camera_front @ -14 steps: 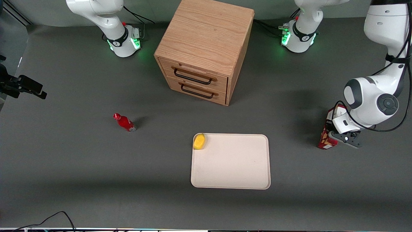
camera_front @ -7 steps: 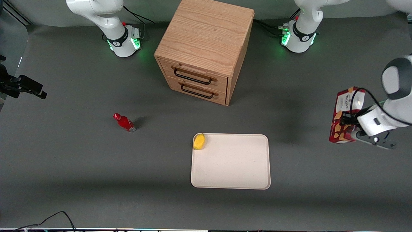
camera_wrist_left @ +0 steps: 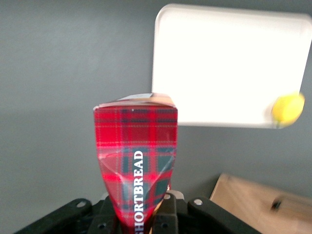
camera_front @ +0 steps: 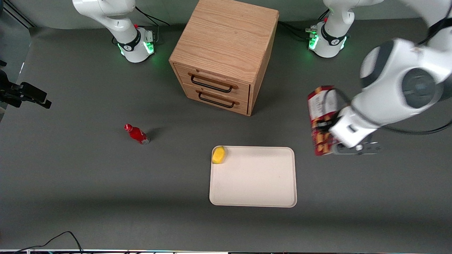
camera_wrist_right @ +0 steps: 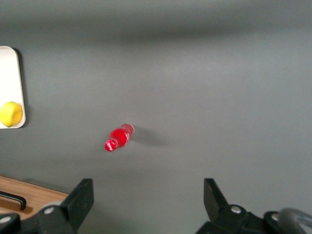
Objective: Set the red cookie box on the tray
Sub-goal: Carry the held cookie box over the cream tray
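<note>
My left gripper (camera_front: pixel 330 135) is shut on the red cookie box (camera_front: pixel 320 118) and holds it in the air above the table, beside the tray toward the working arm's end. The box is a slim red tartan carton marked SHORTBREAD; in the left wrist view (camera_wrist_left: pixel 136 165) its sides are pinched between my fingers (camera_wrist_left: pixel 165 214). The cream-white tray (camera_front: pixel 254 183) lies flat on the grey table, nearer the front camera than the wooden cabinet. It also shows in the left wrist view (camera_wrist_left: pixel 219 73).
A yellow lemon (camera_front: pixel 219 155) lies in a corner of the tray. A wooden two-drawer cabinet (camera_front: pixel 226 53) stands farther from the front camera. A small red bottle (camera_front: pixel 136 134) stands toward the parked arm's end.
The gripper lifted the cookie box off the table and carried it up and toward the tray; the box has turned so its printed end panel shows.
</note>
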`<action>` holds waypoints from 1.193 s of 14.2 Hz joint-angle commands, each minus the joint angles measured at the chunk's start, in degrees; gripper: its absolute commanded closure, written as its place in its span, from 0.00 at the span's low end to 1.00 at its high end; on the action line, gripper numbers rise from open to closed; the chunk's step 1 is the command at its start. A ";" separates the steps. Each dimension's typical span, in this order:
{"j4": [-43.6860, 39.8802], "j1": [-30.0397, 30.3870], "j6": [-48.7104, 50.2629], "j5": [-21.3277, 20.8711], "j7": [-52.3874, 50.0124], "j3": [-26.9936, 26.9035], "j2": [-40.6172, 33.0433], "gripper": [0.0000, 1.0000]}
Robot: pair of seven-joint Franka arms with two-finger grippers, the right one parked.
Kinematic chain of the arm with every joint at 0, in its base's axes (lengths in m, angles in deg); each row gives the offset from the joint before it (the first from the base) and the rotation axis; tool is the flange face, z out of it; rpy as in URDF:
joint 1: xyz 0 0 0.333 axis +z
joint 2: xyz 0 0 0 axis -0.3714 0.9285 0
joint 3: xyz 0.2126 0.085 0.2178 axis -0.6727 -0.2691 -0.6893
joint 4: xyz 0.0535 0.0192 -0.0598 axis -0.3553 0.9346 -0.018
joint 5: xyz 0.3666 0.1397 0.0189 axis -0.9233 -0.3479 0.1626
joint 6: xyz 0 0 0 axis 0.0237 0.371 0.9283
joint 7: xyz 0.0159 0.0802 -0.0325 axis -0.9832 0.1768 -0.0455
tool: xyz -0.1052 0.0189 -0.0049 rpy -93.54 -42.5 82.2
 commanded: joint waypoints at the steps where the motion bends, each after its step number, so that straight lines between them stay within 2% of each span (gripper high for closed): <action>1: -1.64 -0.63 -9.89 -9.30 -9.27 4.43 11.62 1.00; 5: -0.50 -1.78 -23.08 -20.65 -13.77 4.70 20.95 1.00; 8: 0.12 -1.69 -27.06 -24.45 -13.95 4.17 23.78 1.00; 9: 0.12 -1.61 -27.06 -24.54 -13.78 4.08 23.78 0.83; 10: 0.12 -1.52 -27.24 -24.54 -13.43 4.08 23.96 0.01; 14: 0.03 -0.82 -23.83 -24.46 -13.42 4.08 22.12 0.00; 16: -0.06 0.23 -14.64 -23.50 -11.07 4.52 17.48 0.00; 17: -0.40 0.76 -9.80 -21.05 -7.40 4.44 14.41 0.00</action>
